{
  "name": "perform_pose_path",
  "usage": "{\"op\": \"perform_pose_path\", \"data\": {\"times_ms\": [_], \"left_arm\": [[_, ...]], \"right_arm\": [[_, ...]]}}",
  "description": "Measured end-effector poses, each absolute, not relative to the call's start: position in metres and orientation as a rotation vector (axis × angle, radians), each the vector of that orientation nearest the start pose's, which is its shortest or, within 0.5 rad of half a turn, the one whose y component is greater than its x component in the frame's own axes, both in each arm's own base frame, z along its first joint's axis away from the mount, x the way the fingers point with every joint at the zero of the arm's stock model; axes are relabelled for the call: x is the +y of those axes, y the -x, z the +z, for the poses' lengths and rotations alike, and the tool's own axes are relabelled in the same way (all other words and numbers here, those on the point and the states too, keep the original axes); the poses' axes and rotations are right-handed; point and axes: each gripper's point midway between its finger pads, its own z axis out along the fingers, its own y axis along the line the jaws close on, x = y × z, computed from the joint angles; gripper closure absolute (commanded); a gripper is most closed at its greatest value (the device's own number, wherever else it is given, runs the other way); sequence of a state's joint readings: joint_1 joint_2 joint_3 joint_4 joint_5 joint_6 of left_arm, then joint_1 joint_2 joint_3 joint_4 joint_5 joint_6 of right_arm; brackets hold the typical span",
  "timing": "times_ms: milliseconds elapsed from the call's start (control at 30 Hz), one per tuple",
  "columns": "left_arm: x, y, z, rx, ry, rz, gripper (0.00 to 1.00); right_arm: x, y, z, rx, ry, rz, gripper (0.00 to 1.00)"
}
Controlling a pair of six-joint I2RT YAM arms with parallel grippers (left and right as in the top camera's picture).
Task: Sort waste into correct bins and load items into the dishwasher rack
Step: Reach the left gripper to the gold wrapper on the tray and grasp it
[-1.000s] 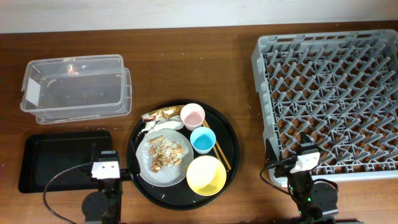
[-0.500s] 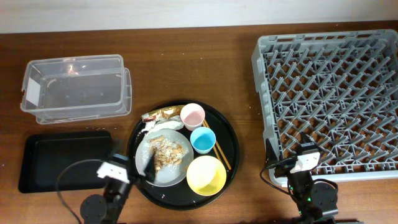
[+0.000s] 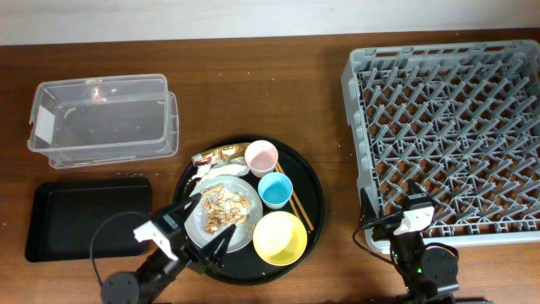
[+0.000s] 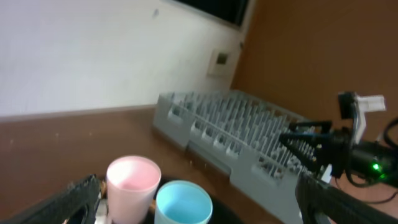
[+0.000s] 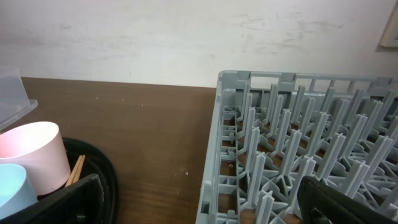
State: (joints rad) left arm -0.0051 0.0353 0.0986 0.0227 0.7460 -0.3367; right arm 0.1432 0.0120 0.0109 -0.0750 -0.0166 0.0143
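Observation:
On the round black tray point(image 3: 314, 198) a grey-white plate point(image 3: 245, 230) holds food scraps point(image 3: 226, 205). White tissue point(image 3: 202, 173) and a gold-brown wrapper point(image 3: 217, 154) lie at the plate's far edge. A pink cup point(image 3: 261, 156), a blue cup point(image 3: 275, 190) and a yellow bowl point(image 3: 279, 237) stand to its right. My left gripper point(image 3: 205, 226) is open and empty over the plate's near left part; its wrist view shows the pink cup point(image 4: 130, 186) and the blue cup point(image 4: 182, 202). My right gripper point(image 3: 413, 221) is open and empty at the front edge of the dishwasher rack point(image 3: 456, 127).
A clear tub point(image 3: 103, 127) stands at the far left, with a shallow black tray point(image 3: 84, 215) in front of it. Wooden chopsticks point(image 3: 297, 205) lie on the round tray right of the blue cup. The rack point(image 5: 298, 143) fills the right half of the right wrist view.
My left gripper has swung right, from beside the shallow black tray to over the plate on the round tray. The right arm has not moved.

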Motion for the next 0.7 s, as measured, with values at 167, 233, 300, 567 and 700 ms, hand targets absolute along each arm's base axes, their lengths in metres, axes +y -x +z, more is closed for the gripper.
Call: {"op": "perform_pose_path", "data": {"times_ms": [167,233,300,567,700], "left_arm": [[-0.105,-0.205,0.225,1.699,-0.288,-0.739,0.01],[-0.100,-0.210,0.237,1.780,-0.278,-0.684,0.01],[-0.097,-0.213,0.246,1.883,-0.281,-0.654,0.01],[-0.097,-0.242,0.261,2.066,-0.306,-0.657,0.01],[-0.083,-0.257,0.246,2.331,-0.200,-0.598,0.01]], "right_arm": [[0.038,-0.243,0.158,1.644,0.119,0.134,0.02],[0.038,-0.243,0.158,1.644,0.119,0.134,0.02],[0.038,-0.243,0.158,1.644,0.119,0.134,0.02],[0.038,-0.243,0.158,1.644,0.119,0.134,0.02],[0.038,-0.243,0.158,1.644,0.120,0.134,0.02]]}}
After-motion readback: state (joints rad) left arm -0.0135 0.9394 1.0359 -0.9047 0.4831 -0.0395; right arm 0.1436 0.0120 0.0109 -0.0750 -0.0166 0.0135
